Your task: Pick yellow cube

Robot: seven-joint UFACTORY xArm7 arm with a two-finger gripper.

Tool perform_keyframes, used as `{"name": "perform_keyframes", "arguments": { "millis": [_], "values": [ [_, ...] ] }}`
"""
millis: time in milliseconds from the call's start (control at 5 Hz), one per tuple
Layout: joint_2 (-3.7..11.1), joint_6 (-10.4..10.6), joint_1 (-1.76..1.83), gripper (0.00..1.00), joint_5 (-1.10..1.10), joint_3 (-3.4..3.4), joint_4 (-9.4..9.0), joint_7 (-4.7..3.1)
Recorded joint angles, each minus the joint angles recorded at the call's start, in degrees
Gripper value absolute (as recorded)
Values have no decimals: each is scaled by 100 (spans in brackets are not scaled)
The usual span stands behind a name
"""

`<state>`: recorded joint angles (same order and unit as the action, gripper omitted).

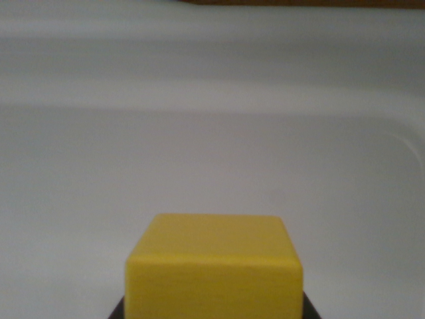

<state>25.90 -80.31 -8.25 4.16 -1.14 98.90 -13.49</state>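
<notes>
The yellow cube (pixel 214 269) fills the bottom centre of the wrist view, very close to the camera, with its top face and front face showing. Dark parts of my gripper (pixel 212 312) peek out at both lower corners of the cube, tight against its sides. One dark fingertip (pixel 117 311) shows at the wrist view's left and the other at the right. The gripper looks shut on the cube. The cube's underside and most of the fingers are hidden.
A white tray-like surface (pixel 212 153) spreads behind the cube, with a raised rim (pixel 398 143) curving down at the wrist view's right. A thin brown strip (pixel 299 3) runs along the top edge.
</notes>
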Motion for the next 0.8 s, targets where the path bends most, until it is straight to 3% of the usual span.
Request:
{"name": "perform_keyframes", "arguments": {
  "millis": [200,400,600,800],
  "values": [
    [-80,-226,-1,100,-7,-2,146,15],
    [-80,-226,-1,100,-7,-2,146,15],
    [-151,-427,-3,100,-14,-4,277,28],
    [-151,-427,-3,100,-14,-4,277,28]
  ]
}}
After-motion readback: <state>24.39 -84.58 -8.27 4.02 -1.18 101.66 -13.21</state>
